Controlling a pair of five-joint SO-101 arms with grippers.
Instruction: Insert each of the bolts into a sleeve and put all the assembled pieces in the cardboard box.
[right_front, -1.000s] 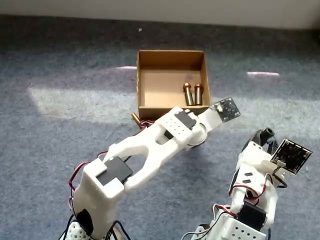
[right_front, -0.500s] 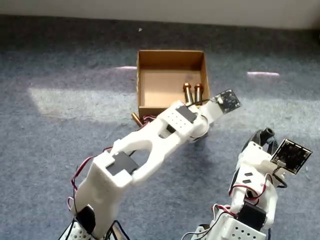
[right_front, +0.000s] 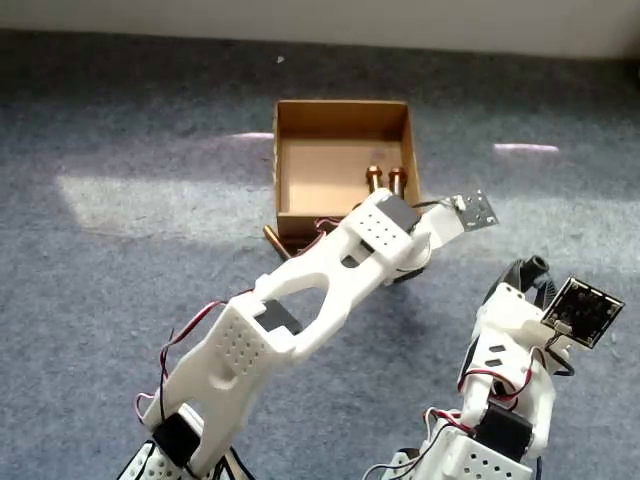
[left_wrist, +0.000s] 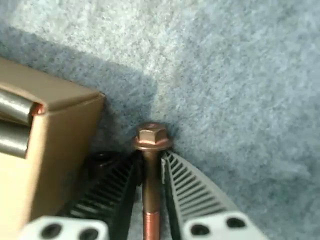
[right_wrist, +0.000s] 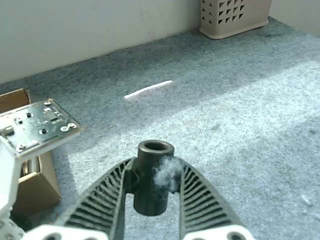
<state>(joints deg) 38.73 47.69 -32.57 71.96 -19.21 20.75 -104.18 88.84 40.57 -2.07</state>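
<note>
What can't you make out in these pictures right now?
High view: left arm covers the near ends of two assembled pieces in the cardboard box.
High view: brass item beside the box, mostly under that arm; kind unclear.
Left wrist view: the bolt's tip runs off the edge.

Sunlight (right_front: 150, 205) bands a grey-blue carpet (right_front: 90, 320) at left; a pale wall (right_wrist: 75, 35) stands at the far side, a beige perforated basket (right_wrist: 235, 17) at its foot.

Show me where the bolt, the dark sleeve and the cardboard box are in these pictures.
bolt (left_wrist: 151, 182), left wrist view, on its shank below the hex head.
sleeve (right_wrist: 149, 187), right wrist view, on its outer side wall.
cardboard box (right_front: 318, 178), high view, on its bare floor.
</note>
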